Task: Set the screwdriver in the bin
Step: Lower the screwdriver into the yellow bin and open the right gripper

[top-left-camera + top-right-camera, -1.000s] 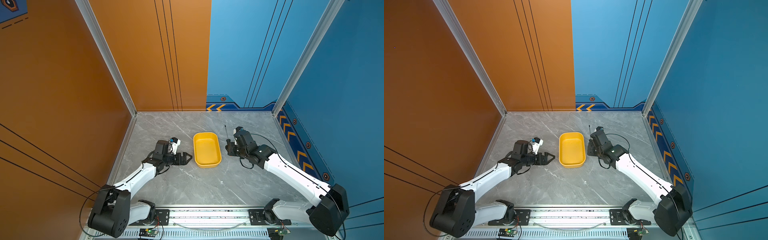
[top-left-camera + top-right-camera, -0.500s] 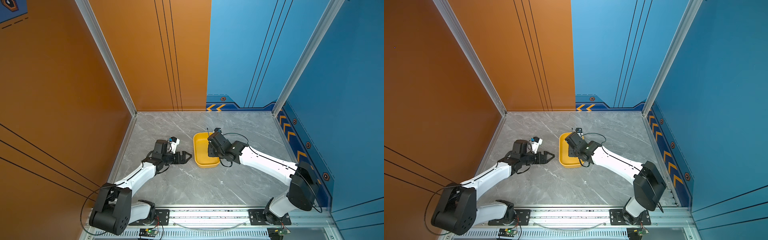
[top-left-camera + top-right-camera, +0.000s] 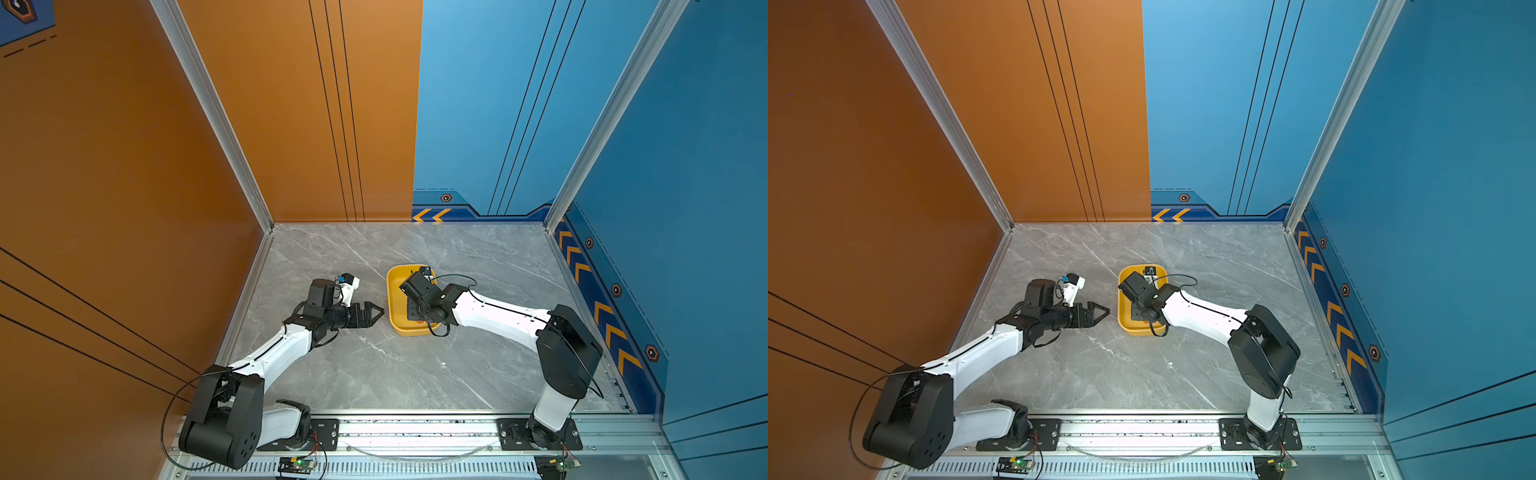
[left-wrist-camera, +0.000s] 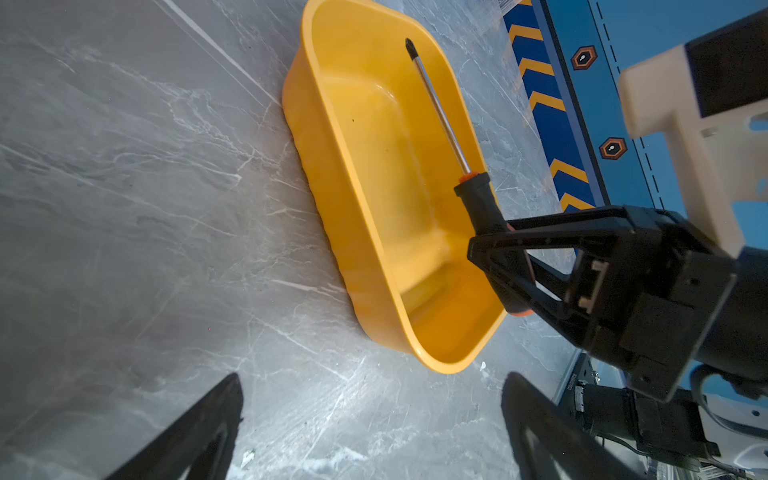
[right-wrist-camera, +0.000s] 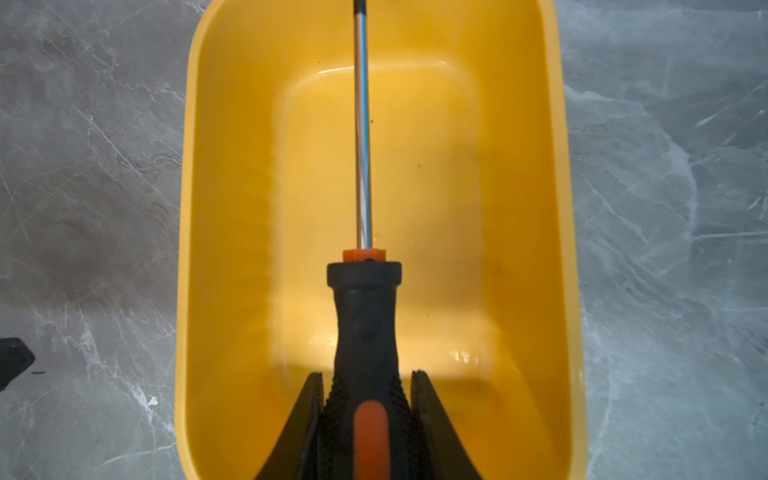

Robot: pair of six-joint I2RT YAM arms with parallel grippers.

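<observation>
Now my right arm (image 3: 494, 309) has swung in from the 3 o'clock side of the bin (image 3: 392, 299), so my right gripper (image 5: 366, 374), clenched on the handle of the screwdriver (image 5: 365, 311), hangs over it with the shaft toward 12 o'clock; only lowering and release remain, I judge.

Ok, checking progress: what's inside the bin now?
The bin's visible floor is bare. The screwdriver is held over it in the right gripper, which hides the near end.

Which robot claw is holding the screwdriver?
The right gripper: it is shut on the black handle of the screwdriver, over the yellow bin. The left gripper is open and empty, beside the bin.
</observation>
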